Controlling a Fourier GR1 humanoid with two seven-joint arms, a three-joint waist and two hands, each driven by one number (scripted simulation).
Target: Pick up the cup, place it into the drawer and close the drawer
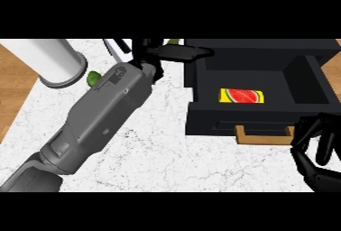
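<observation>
While the right hand (pixel 321 149) rests nearest me, fingers apart, the drawer (pixel 206 122) stands open just beside them. Farther off, the left hand (pixel 154 50) reaches over; whether its fingers are closed I cannot tell. Just past it shows a green sliver, maybe the cup (pixel 172 41). It is likely light, stiff and slick, best taken round its wall.

The left forearm (pixel 100 117) hides most of a green object (pixel 92 77); what it is stays unclear.
</observation>
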